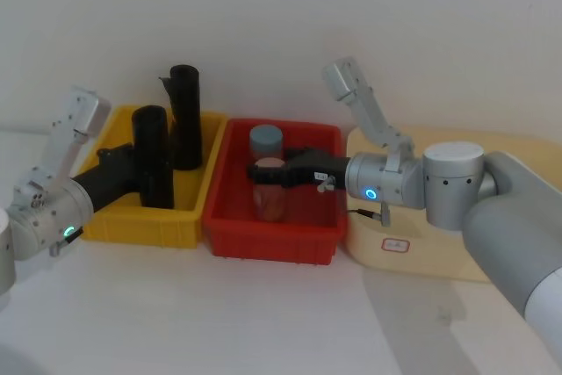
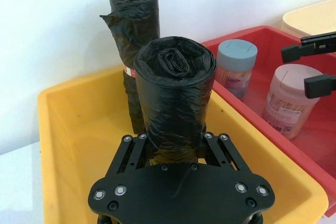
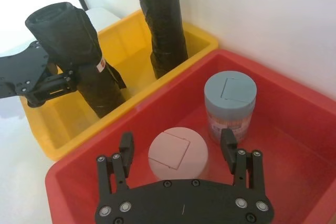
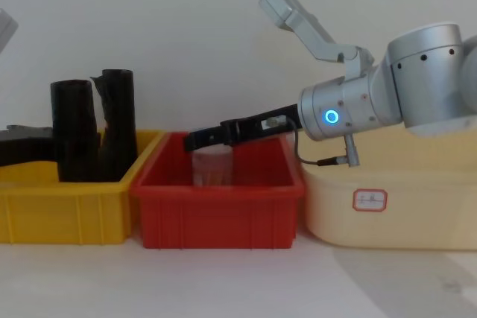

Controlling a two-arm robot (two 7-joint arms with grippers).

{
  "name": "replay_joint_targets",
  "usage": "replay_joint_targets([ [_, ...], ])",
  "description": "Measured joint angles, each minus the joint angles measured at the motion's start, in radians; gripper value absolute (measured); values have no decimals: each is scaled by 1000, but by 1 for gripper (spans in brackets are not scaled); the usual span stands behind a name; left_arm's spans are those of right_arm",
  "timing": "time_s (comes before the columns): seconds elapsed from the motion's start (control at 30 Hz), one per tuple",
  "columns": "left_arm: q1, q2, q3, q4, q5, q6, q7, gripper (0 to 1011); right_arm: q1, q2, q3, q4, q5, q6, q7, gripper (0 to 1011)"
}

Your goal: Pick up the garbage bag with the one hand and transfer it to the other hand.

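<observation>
Left gripper, on the green-ringed silver arm, is pinching the garbage bag about midway up, one finger on each flank of the roll. The arm reaches in low from 8 o'clock, forearm sloping up toward the yellow bin, its upper part cut off at the edge of the head view. The bag stands upright inside that bin, flat end up. A slimmer black roll with a ragged top stands at 1 o'clock from it, just beside it.

Right gripper, on the blue-ringed arm, stretches level from 3 o'clock over the red bin. Its fingers are spread wide, hovering either side of a pink-lidded jar without touching it. A blue-lidded jar sits at 12 o'clock from the pink one. A cream container lies beneath the right arm's elbow.

From the chest view, the yellow wall hides the bag's foot. In the head view the roll itself covers the left fingertips. Whether the bag's base touches the bin floor cannot be told.
</observation>
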Motion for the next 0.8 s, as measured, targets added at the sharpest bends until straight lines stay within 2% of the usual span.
replay_joint_targets([
  [0.37,0,0,0,0,0,0,0,396,20,-15,-3,63,-17,-13,16,1000],
  [0.8,0,0,0,0,0,0,0,394,26,-26,1,99,-27,-24,29,979],
])
